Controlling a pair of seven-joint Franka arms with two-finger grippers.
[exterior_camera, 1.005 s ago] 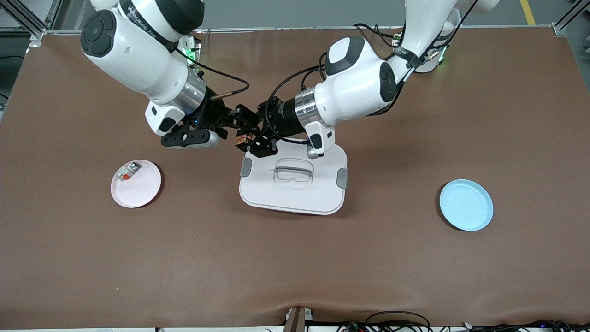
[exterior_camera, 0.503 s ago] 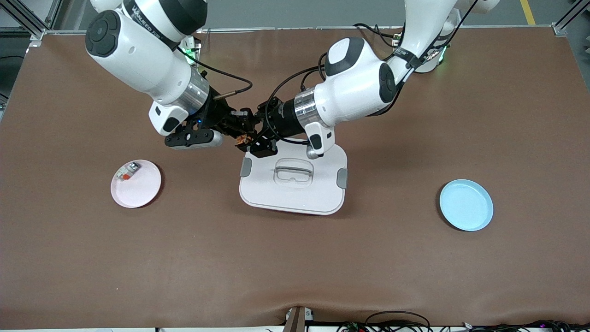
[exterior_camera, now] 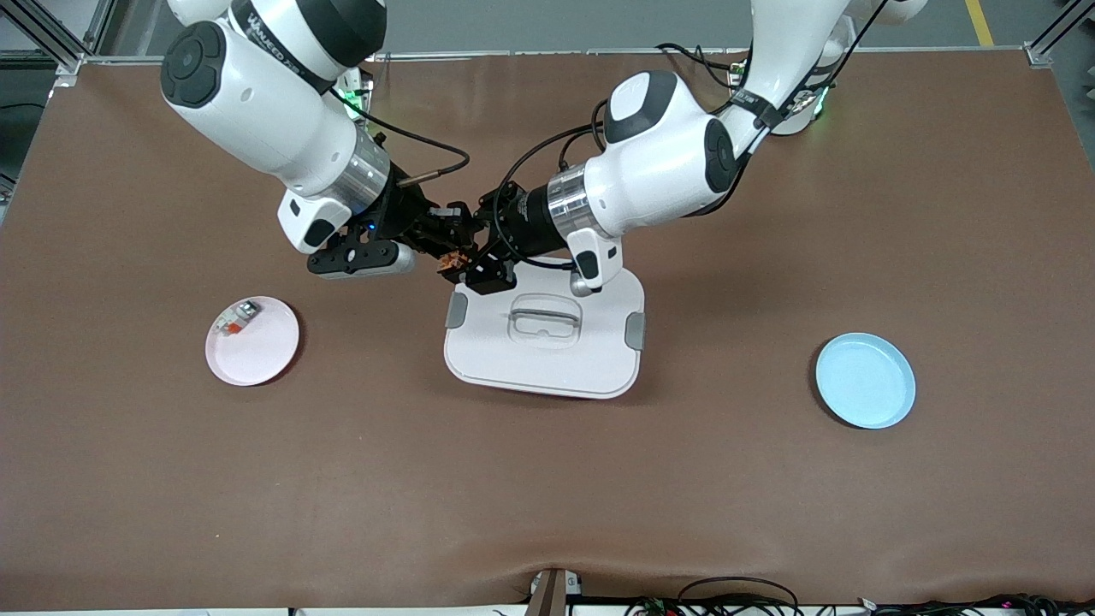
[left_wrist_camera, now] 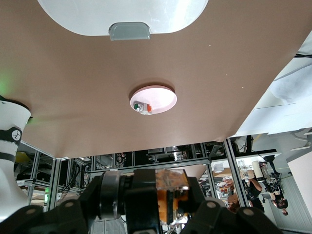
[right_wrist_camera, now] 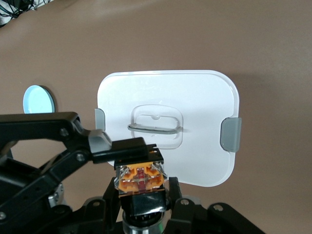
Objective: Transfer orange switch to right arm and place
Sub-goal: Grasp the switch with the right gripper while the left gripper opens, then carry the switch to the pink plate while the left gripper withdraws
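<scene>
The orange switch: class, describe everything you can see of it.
The orange switch is a tiny blocky part, orange on top with a clear cover and a dark body. It hangs in the air over the table beside the white lid's corner, pinched by the right gripper; the left gripper is against it too.

You have a white lid point(exterior_camera: 544, 346) with grey clips mid-table. A pink plate point(exterior_camera: 257, 346) holding a white-and-grey piece point(exterior_camera: 234, 318) sits toward the right arm's end. A blue plate point(exterior_camera: 865, 381) sits toward the left arm's end.
</scene>
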